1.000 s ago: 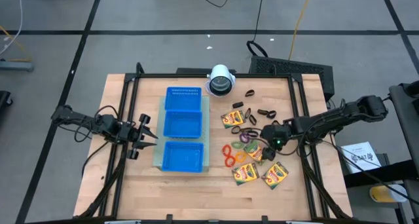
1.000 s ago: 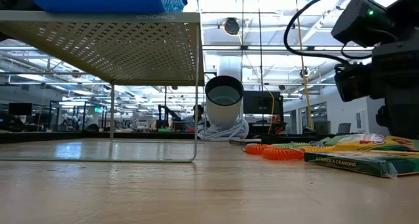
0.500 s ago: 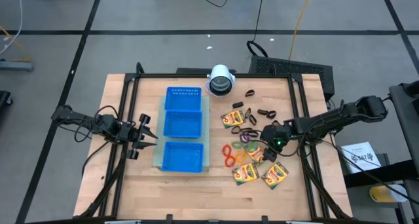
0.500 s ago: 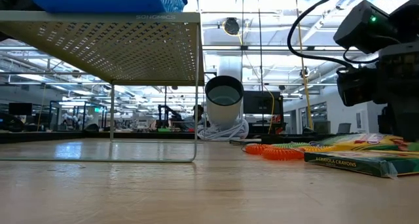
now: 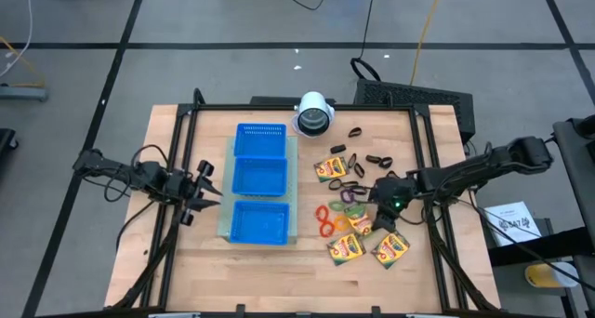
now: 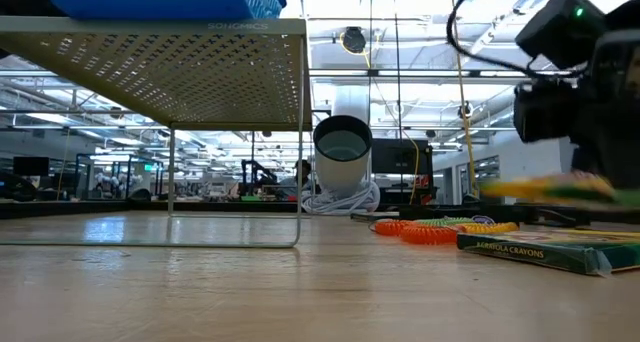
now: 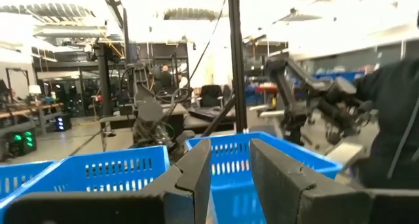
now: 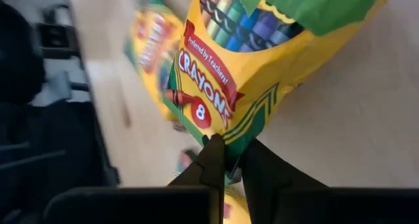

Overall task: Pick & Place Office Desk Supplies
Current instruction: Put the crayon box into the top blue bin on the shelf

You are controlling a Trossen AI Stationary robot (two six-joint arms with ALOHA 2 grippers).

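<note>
From above I see the blue three-compartment plastic tray (image 5: 259, 185) with its bins bare, the left gripper (image 5: 206, 196) waiting beside it, part open, holding nothing. On my right wrist camera, the right gripper (image 8: 230, 160) is pinched onto the edge of a yellow-and-green cardboard crayon box (image 8: 249, 60), lifted clear of the wooden table (image 8: 340, 126) among the scattered supplies.

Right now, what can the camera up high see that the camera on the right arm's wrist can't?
Only the high view shows the whole table: the blue tray, the white cylinder, the black clips, the coloured rings and the left gripper waiting beside the tray. Only the right wrist view shows the box's printed crayon label and the fingers pinched on the box's edge. Both show the right gripper shut on a crayon box, with more crayon boxes nearby.
</note>
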